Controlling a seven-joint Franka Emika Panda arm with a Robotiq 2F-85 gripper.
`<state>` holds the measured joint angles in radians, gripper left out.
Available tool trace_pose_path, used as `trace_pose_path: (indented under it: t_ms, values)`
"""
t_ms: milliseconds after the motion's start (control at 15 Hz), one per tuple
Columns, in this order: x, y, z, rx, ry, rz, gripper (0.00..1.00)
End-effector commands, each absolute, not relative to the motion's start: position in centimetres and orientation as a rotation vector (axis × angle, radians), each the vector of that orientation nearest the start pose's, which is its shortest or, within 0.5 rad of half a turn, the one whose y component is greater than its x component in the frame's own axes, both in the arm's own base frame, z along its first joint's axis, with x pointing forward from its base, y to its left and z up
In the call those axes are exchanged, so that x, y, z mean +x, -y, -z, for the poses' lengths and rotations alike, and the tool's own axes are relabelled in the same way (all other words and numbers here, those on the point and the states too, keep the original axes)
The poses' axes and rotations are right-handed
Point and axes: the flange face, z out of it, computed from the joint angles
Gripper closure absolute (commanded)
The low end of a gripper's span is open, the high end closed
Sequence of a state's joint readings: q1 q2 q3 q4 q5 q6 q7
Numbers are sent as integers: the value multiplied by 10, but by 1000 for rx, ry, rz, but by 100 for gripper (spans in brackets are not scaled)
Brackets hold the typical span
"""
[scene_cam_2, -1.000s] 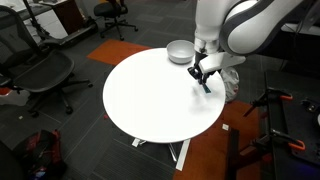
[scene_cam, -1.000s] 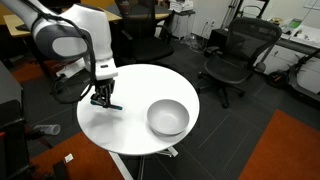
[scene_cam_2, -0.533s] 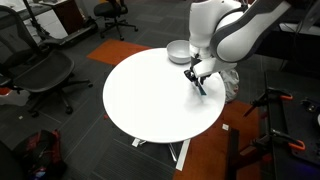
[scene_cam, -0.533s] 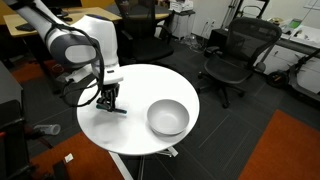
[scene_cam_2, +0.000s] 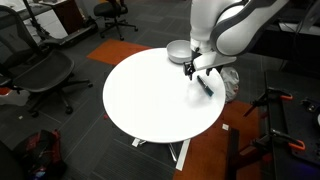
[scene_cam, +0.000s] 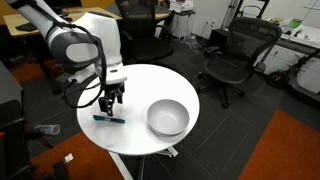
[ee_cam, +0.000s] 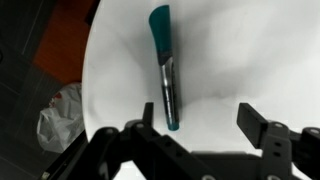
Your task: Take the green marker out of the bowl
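The green marker (scene_cam: 110, 119) lies flat on the white round table (scene_cam: 140, 80), well apart from the silvery bowl (scene_cam: 167, 117), whose inside shows nothing. My gripper (scene_cam: 112, 98) hangs open just above the marker and holds nothing. In an exterior view the marker (scene_cam_2: 205, 85) rests near the table's edge, below the gripper (scene_cam_2: 190, 68) and in front of the bowl (scene_cam_2: 180, 51). In the wrist view the teal marker (ee_cam: 165, 70) lies on the white top, its near end close to one finger (ee_cam: 147, 115) of the open gripper (ee_cam: 200, 120).
Black office chairs (scene_cam: 235, 55) (scene_cam_2: 40, 70) stand around the table. A white bag (ee_cam: 60, 115) sits on the floor past the table's rim. Orange carpet (scene_cam: 290, 145) borders the dark floor.
The gripper was shut on the marker and low on the table. It has opened, left the marker lying on the tabletop and moved slightly sideways.
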<state>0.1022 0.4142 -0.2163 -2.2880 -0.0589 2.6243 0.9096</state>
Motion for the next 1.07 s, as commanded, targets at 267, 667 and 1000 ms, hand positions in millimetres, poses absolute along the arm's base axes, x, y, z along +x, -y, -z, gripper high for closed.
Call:
trace_pose_path:
  t_ms: [267, 667, 1000]
  values:
    - [500, 81, -235, -2925, -1360, 64, 0]
    - [479, 90, -285, -2937, -1118, 124, 0]
    - [480, 94, -290, -2945, -1056, 128, 0]
